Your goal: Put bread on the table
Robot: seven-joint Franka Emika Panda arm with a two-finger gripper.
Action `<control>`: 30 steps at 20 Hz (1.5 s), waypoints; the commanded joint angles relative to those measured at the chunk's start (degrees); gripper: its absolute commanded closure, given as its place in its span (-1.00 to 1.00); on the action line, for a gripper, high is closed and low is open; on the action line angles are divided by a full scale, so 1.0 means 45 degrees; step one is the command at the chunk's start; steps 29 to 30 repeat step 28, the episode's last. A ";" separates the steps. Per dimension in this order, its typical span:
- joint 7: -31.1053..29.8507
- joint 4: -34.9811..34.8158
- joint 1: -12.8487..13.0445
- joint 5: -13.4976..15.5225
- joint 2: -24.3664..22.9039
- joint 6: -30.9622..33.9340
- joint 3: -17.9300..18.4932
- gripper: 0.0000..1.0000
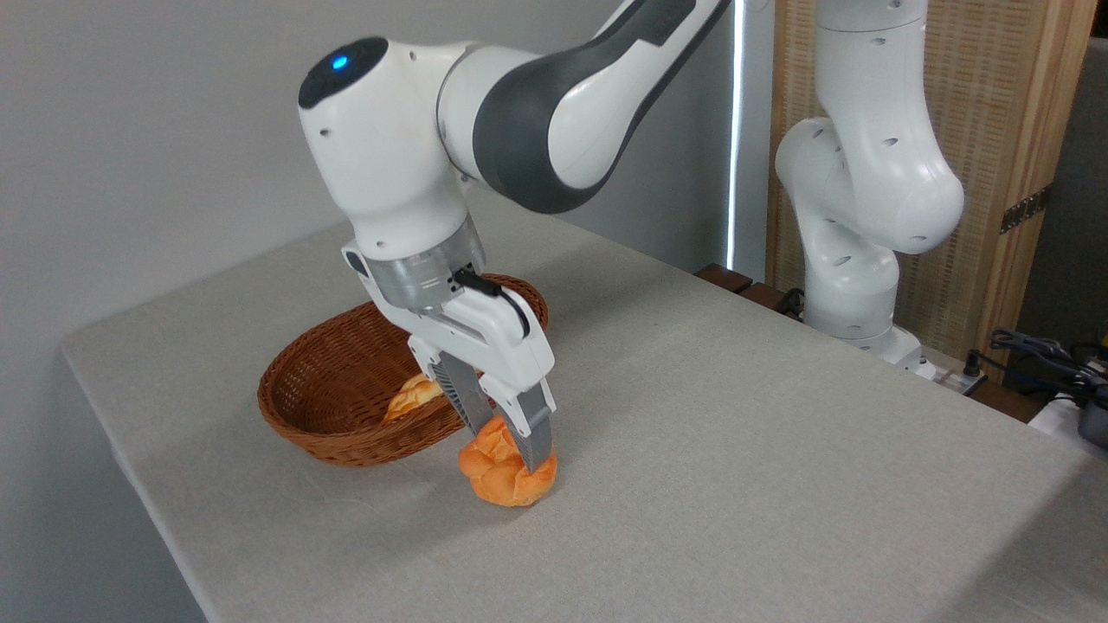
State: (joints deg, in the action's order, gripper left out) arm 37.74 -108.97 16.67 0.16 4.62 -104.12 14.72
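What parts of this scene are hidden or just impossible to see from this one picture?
- Underside of the bun: hidden by the bun itself, so whether it touches the table is unclear.
- Bun's sides: partly covered by the fingers.
- Bread in the basket: mostly hidden behind the gripper and the basket's rim.
- Arm's upper part: cut off by the top edge.

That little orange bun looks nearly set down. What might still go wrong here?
1. The gripper is opening with its fingers still at the bread, so the bun may stick to a finger and lift or roll as they part.
2. The bread sits right beside the wicker basket, so a roll could bump it.
3. Pressing lower might squash the bun against the table.
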 commanded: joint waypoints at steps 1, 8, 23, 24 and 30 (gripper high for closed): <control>0.0167 -0.0004 0.0104 -0.0172 0.0086 0.0131 0.0126 -1.00; 0.0148 -0.0004 0.0104 -0.0172 0.0086 0.0150 0.0204 -1.00; 0.0011 0.1363 0.0261 -0.0171 -0.2433 0.0072 -0.0030 -1.00; 0.0011 0.1344 0.0261 -0.0152 -0.2433 0.0091 -0.0010 -1.00; 0.0011 0.1344 0.0280 -0.0133 -0.2218 0.0150 -0.0030 -1.00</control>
